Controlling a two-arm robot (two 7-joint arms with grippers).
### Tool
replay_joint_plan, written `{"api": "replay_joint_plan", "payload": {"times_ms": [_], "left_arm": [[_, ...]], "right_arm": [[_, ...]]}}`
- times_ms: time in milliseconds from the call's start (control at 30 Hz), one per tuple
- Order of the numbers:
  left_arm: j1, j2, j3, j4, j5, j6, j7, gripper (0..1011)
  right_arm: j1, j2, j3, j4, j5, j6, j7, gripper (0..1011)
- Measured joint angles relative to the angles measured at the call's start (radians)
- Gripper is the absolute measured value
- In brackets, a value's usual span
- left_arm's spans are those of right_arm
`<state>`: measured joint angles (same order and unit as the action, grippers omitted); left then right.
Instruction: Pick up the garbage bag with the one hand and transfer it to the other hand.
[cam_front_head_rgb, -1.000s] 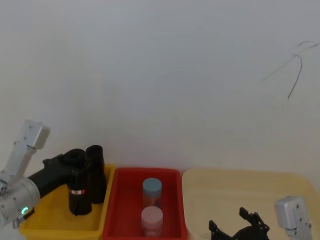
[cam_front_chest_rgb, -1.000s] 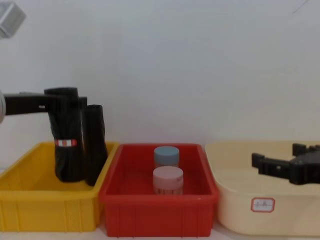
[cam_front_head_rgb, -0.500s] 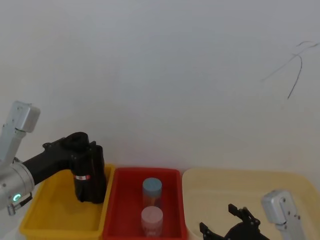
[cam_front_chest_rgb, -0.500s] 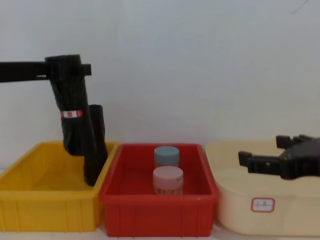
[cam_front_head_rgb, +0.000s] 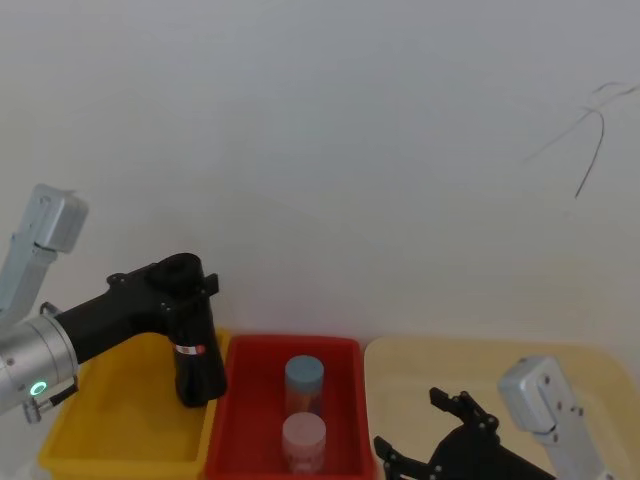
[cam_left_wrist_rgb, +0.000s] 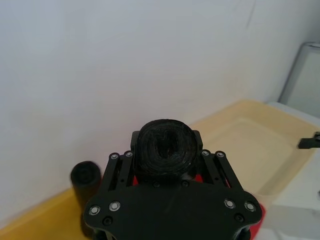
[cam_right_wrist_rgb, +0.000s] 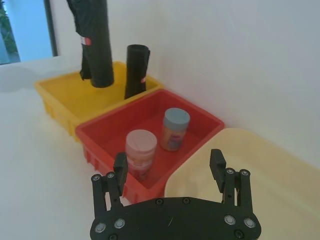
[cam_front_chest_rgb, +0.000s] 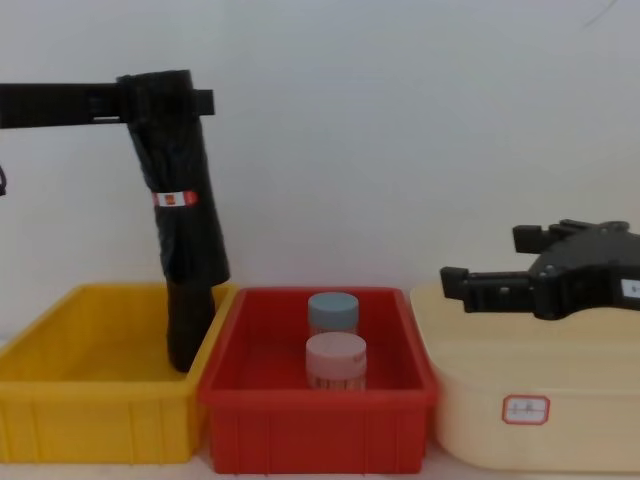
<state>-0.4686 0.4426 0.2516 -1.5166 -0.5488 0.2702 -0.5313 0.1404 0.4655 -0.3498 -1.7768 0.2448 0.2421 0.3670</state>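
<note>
Holding black red-banded garbage bag roll (cam_front_chest_rgb: 186, 232) near-vertical, top clamped in my green-ringed left gripper (cam_front_head_rgb: 186, 281); black right gripper (cam_right_wrist_rgb: 168, 161) (fingers apart) well right, at bottom-end height.

No writing can be read anywhere in these views. The garbage bag (cam_front_chest_rgb: 185, 170), in the upper left of the chest view, carries a red-and-white label band (cam_front_chest_rgb: 177, 199) around its middle, but any print on it is too small to make out. The cream bin (cam_front_chest_rgb: 600, 420) at the lower right bears a small white sticker (cam_front_chest_rgb: 525, 408) with a red border on its front wall, its marks faint and illegible.
</note>
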Motion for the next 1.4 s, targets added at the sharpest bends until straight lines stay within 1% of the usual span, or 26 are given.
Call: {"api": "replay_joint_plan", "payload": {"times_ms": [133, 533, 867, 1400], "left_arm": [[-0.002, 0.002, 0.011, -0.017, -0.013, 0.011, -0.017, 531], [-0.013, -0.003, 0.045, -0.046, -0.043, 0.042, -0.046, 531], [-0.026, -0.016, 0.076, -0.052, -0.051, 0.061, -0.048, 531], [-0.054, -0.041, 0.129, -0.042, -0.056, 0.079, -0.046, 531]], "right_arm": [[0.014, -0.004, -0.012, 0.010, 0.000, 0.006, 0.013, 1001], [0.068, -0.036, -0.050, 0.084, 0.011, 0.004, 0.041, 1001], [0.100, -0.053, -0.073, 0.118, 0.021, -0.005, 0.052, 1001], [0.140, -0.072, -0.104, 0.145, 0.037, -0.013, 0.067, 1001]]}}
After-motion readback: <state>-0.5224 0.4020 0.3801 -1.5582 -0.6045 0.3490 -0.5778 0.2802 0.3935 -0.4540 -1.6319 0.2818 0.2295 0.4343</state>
